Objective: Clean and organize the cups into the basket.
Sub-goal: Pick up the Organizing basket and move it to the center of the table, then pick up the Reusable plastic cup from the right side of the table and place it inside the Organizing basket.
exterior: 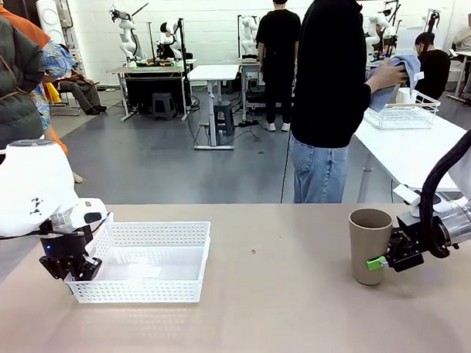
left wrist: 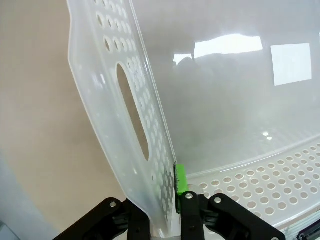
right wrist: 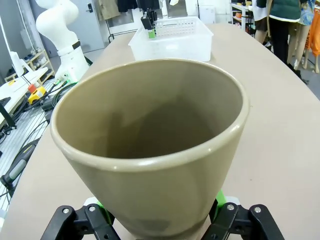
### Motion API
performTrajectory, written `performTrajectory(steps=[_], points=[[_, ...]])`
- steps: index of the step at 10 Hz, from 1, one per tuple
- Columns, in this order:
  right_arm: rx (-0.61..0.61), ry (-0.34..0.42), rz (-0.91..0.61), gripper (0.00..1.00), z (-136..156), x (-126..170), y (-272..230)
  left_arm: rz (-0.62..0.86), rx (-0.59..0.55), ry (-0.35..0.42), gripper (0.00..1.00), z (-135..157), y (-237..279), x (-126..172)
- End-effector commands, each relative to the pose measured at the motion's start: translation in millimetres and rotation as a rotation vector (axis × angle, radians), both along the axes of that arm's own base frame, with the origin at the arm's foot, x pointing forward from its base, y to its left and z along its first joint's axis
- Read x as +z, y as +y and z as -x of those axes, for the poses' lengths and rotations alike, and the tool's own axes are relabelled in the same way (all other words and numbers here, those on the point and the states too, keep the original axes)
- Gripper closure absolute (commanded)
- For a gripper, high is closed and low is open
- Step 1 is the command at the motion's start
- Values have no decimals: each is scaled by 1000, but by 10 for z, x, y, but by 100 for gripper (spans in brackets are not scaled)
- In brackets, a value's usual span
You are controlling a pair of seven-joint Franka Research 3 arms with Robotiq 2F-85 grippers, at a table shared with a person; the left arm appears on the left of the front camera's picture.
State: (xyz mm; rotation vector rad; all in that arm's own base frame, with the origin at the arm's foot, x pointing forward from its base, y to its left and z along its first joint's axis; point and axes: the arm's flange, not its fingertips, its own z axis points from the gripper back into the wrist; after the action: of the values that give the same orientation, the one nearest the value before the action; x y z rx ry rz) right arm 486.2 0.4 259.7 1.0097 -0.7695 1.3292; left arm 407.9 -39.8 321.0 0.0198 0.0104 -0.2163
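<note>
A tan cup [exterior: 369,238] stands upright on the table at the right, and my right gripper [exterior: 380,262] is shut on its lower part from the right side. In the right wrist view the cup [right wrist: 150,150] rises between that gripper's [right wrist: 157,222] fingers, its open mouth empty. The white perforated basket [exterior: 156,233] sits on the table at the left. My left gripper [exterior: 68,266] is shut on its left end wall. The left wrist view has the left gripper [left wrist: 165,215] clamping that wall of the basket [left wrist: 100,100] just below the cut-out handle. The basket holds nothing.
A person [exterior: 333,88] stands beyond the table's far edge, both hands in a grey-blue cloth [exterior: 394,78]. A white wire basket [exterior: 404,115] sits on a white table behind at the right. Bare tan tabletop [exterior: 278,283] lies between basket and cup.
</note>
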Motion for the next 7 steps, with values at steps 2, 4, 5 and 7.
performTrajectory(steps=[2, 4, 5, 7], points=[[-6, 26, 18, 77, -35, 26, -46, 8, 41, 8, 100, -18, 3, 61], [-20, 27, 16, 100, -3, 70, -100, 14, 55, 4, 100, -27, 6, 69], [-37, 29, 21, 100, 35, 116, -126, 13, 57, -10, 100, -26, -8, 69], [-141, 80, 25, 75, 278, 472, -195, 19, 154, -2, 100, -11, -172, 117]])
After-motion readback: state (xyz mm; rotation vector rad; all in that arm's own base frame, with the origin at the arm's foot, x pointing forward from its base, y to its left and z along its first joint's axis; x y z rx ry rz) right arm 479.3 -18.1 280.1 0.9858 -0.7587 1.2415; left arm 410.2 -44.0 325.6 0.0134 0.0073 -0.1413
